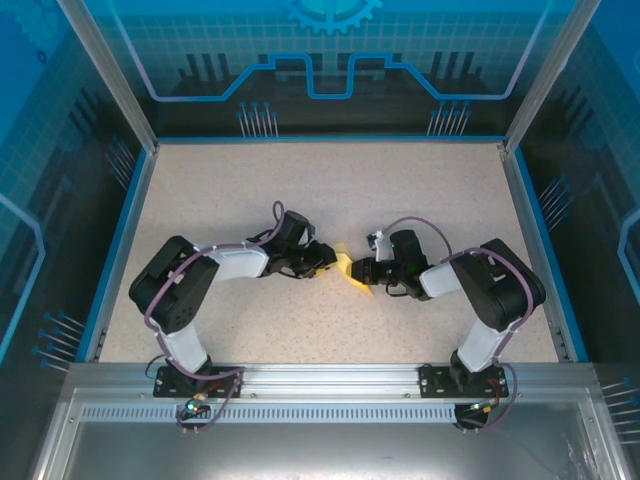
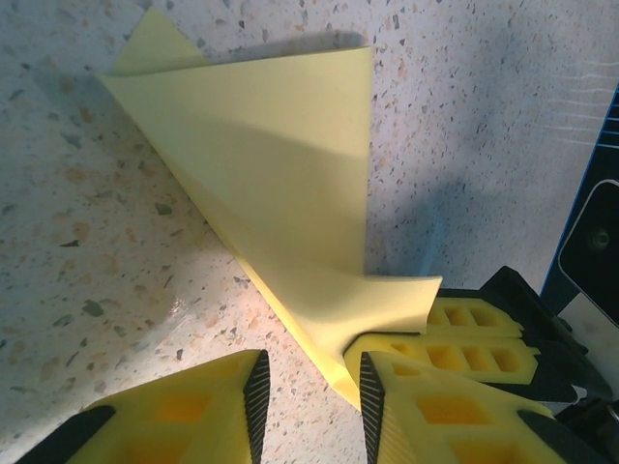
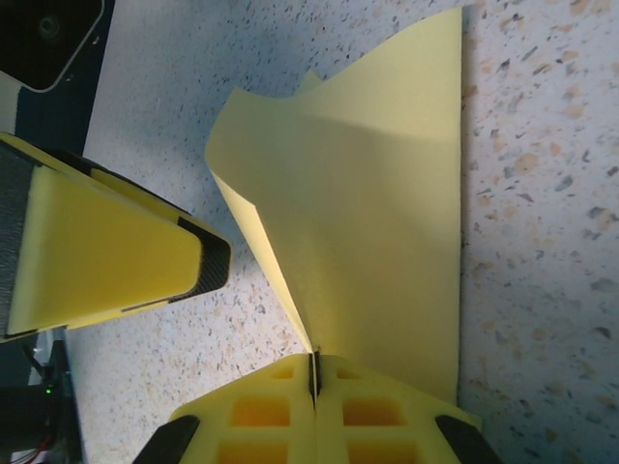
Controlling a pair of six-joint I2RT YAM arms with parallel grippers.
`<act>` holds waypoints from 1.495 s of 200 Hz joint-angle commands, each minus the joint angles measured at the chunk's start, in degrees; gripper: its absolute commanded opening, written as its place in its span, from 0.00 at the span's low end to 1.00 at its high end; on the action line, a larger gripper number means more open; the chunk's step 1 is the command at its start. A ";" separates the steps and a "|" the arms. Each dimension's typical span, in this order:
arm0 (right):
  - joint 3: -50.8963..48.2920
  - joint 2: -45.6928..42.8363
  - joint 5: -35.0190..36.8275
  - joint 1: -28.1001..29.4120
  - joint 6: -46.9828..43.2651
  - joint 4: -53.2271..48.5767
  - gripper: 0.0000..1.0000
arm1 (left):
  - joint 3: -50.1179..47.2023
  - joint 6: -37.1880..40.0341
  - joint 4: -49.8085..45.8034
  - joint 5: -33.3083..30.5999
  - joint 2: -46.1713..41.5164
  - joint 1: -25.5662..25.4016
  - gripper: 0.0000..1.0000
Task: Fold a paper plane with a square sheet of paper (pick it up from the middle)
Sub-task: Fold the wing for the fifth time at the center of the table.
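The pale-yellow sheet of paper (image 1: pixel 351 271) is folded into a pointed triangle, the shape of a paper plane, and sits mid-table between the two arms. In the right wrist view the folded paper (image 3: pixel 387 222) rises from my right gripper (image 3: pixel 314 362), whose jaws are pressed shut on its lower fold. In the left wrist view the paper (image 2: pixel 290 184) runs down to a narrow tip beside the right-hand pad of my left gripper (image 2: pixel 311 375). That gripper's jaws stand apart, with bare table between them. The right gripper's yellow fingers (image 2: pixel 464 340) hold the paper's curled corner just beside it.
The speckled table (image 1: pixel 330 190) is ringed by a blue rim and transparent walls. Both arms reach inward and their grippers (image 1: pixel 330 262) nearly meet at the centre. A left finger (image 3: pixel 116 251) lies close to the paper's left edge.
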 commanded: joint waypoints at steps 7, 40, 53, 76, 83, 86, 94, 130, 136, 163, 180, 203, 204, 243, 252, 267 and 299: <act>-0.21 0.93 -3.21 -0.96 3.98 1.66 0.01 | 1.83 1.93 1.80 1.66 1.90 -0.44 0.31; 0.58 1.27 -3.60 -0.98 4.11 -1.19 0.03 | 2.31 2.58 2.61 1.53 2.73 -0.43 0.27; 1.10 1.75 -3.34 -0.98 3.75 -2.91 0.03 | 2.24 2.90 2.93 1.27 2.64 -0.40 0.24; 1.72 2.60 -2.82 -1.09 3.89 -4.67 0.03 | 2.01 3.39 3.08 0.68 2.31 -0.55 0.22; 1.81 2.86 -2.53 -1.07 4.08 -4.83 0.03 | 1.92 3.52 3.17 0.74 2.36 -0.55 0.22; 1.81 2.93 -2.42 -1.07 4.15 -4.93 0.03 | 1.86 3.49 3.19 0.80 2.35 -0.50 0.22; 1.90 3.02 -2.04 -1.13 4.39 -5.31 0.03 | 1.81 3.53 3.47 0.77 2.52 -0.50 0.22; 1.72 3.39 -1.72 -1.37 5.52 -5.07 0.03 | 1.84 3.71 4.43 1.00 3.64 -0.55 0.20; 1.64 3.47 -1.71 -1.40 5.79 -4.99 0.03 | 1.86 3.86 4.64 1.09 3.90 -0.52 0.20; 1.29 3.38 -2.21 -1.68 6.45 -4.28 0.03 | 1.93 3.97 5.49 1.33 4.71 -0.67 0.20; 1.41 3.28 -2.38 -1.68 5.75 -4.73 0.05 | 2.20 4.06 5.43 1.44 5.51 -0.73 0.19; 1.55 3.06 -2.48 -1.69 4.24 -6.33 0.09 | 2.39 4.12 5.80 1.49 6.04 -0.89 0.19; 1.55 3.05 -2.52 -1.68 4.21 -6.43 0.10 | 2.39 4.15 5.80 1.51 6.04 -0.90 0.19; 3.20 -0.42 -2.90 -1.68 0.05 -12.44 0.20 | 2.84 4.72 5.65 1.18 6.14 -0.91 0.19; 4.53 -1.59 -2.92 -1.71 -2.45 -16.10 0.22 | 2.99 4.73 5.64 1.24 6.42 -0.91 0.19; 6.87 -3.21 -2.83 -1.68 -6.43 -22.02 0.25 | 3.41 4.82 5.38 1.26 6.73 -0.84 0.19; 9.08 -4.99 -2.79 -1.42 -10.88 -28.32 0.27 | 4.09 4.84 4.72 1.04 7.35 -0.89 0.19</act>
